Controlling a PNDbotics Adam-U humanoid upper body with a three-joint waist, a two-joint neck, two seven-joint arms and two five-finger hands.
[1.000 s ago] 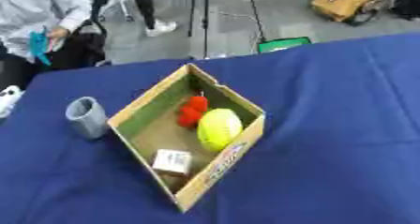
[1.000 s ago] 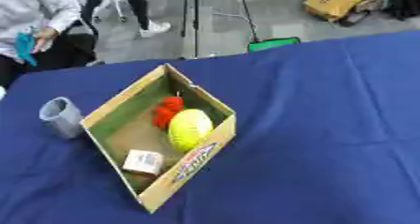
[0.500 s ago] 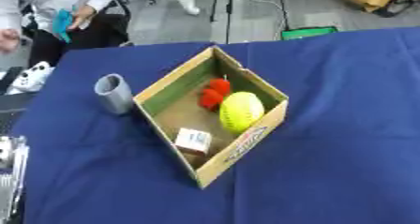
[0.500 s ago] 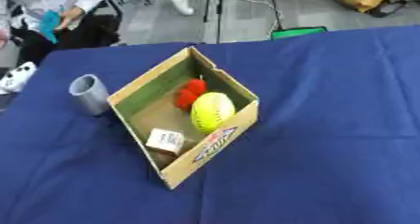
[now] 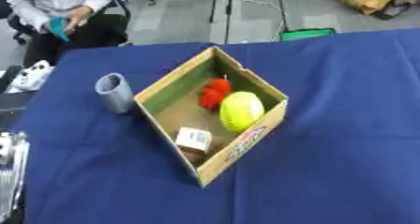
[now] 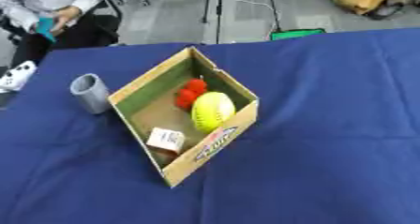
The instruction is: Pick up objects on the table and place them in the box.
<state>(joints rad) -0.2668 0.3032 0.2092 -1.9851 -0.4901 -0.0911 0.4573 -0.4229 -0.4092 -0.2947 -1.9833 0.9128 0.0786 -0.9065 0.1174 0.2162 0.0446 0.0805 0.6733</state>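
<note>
A blue table [image 5: 344,138] was seen, with the box [image 5: 246,141] on it — a yellow ball [image 5: 239,110], red thing [image 5: 214,92] and small carton [image 5: 193,139] inside, a grey cup [image 5: 114,92] just beside. Neither hand was visible.

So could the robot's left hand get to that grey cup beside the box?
Probably yes: the grey cup stands upright on the blue table, left of the box, nothing blocking that side. No hand is clearly in view.

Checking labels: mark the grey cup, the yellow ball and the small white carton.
grey cup [image 5: 115,93], left eye view, on its outer side wall.
yellow ball [image 5: 240,110], left eye view, middle of its top surface.
small white carton [image 5: 193,139], left eye view, on its upper face.
</note>
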